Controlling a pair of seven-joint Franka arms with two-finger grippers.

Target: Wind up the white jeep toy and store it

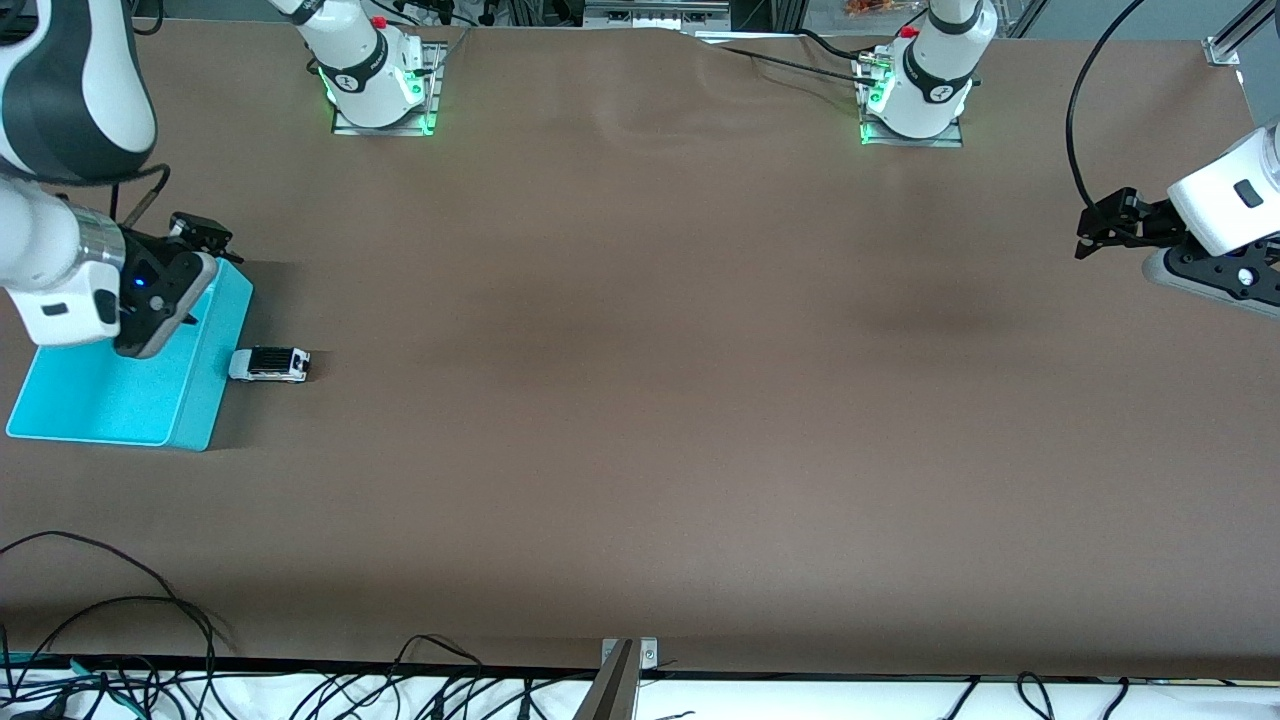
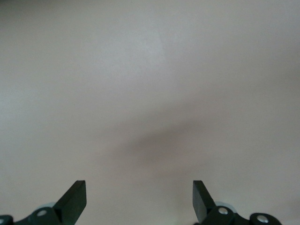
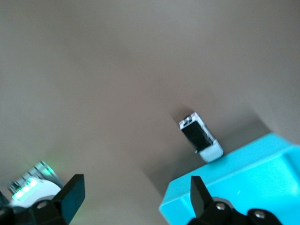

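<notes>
White jeep toy point(image 1: 270, 364): on its wheels on the brown table point(image 1: 640, 400), touching or just beside the wall of the turquoise bin point(image 1: 215, 395) on the side toward the left arm's end; not inside the bin. In the right wrist view point(image 3: 200, 137), ahead of the right jaws and off their centre line, nose against the bin's edge.

Turquoise bin: under the right jaws, open and seemingly empty as far as shown point(image 3: 243, 178).

Right gripper point(image 1: 165, 320): over the bin, jaws spread wide, holding nothing.

Left gripper point(image 1: 1100, 232): over bare table at the left arm's end, well apart from the toy, jaws wide and empty; waiting.

Step in hand, as judged: reach for the toy, not yet gripped.

Doing it well: shift the right jaws off the bin until the toy sits midway between the fingertips; turn the wrist so the fingers close across the narrow body, not along its length; come down clear of the bin wall, since one finger could catch on the rim.

Winding: probably a pull-back along the table with wheels pressed down, so grip low and level.

Risk: small, light toy, likely to roll or skid away on a glancing touch.
</notes>
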